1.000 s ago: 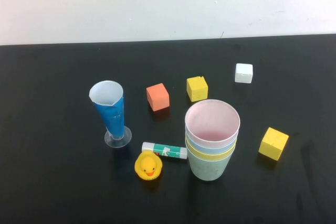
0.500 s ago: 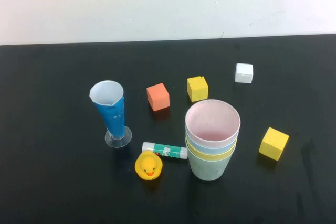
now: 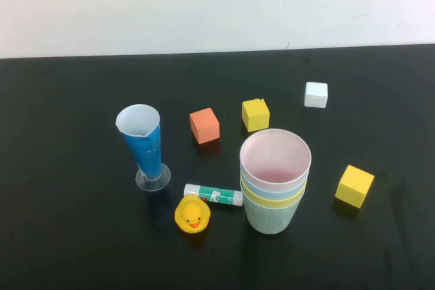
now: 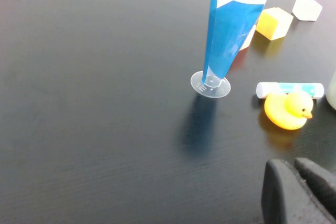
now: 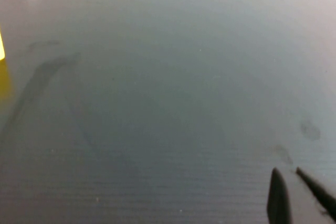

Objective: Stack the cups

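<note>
The cups stand nested in one upright stack (image 3: 274, 181) on the black table (image 3: 68, 222), right of the middle. The pink cup (image 3: 275, 157) sits innermost on top, with the light blue rim (image 3: 272, 191), the yellow rim (image 3: 270, 201) and the green cup (image 3: 270, 219) below it. Neither arm shows in the high view. My left gripper (image 4: 291, 163) hovers shut and empty over bare table, on the near side of the duck. My right gripper (image 5: 286, 170) is shut and empty above bare table, away from the stack.
A tall blue cone glass (image 3: 144, 144) on a clear foot stands left of the stack. A rubber duck (image 3: 192, 214) and a glue stick (image 3: 213, 195) lie between them. Orange (image 3: 204, 125), yellow (image 3: 255, 114), white (image 3: 316, 94) and yellow (image 3: 354, 185) cubes lie around.
</note>
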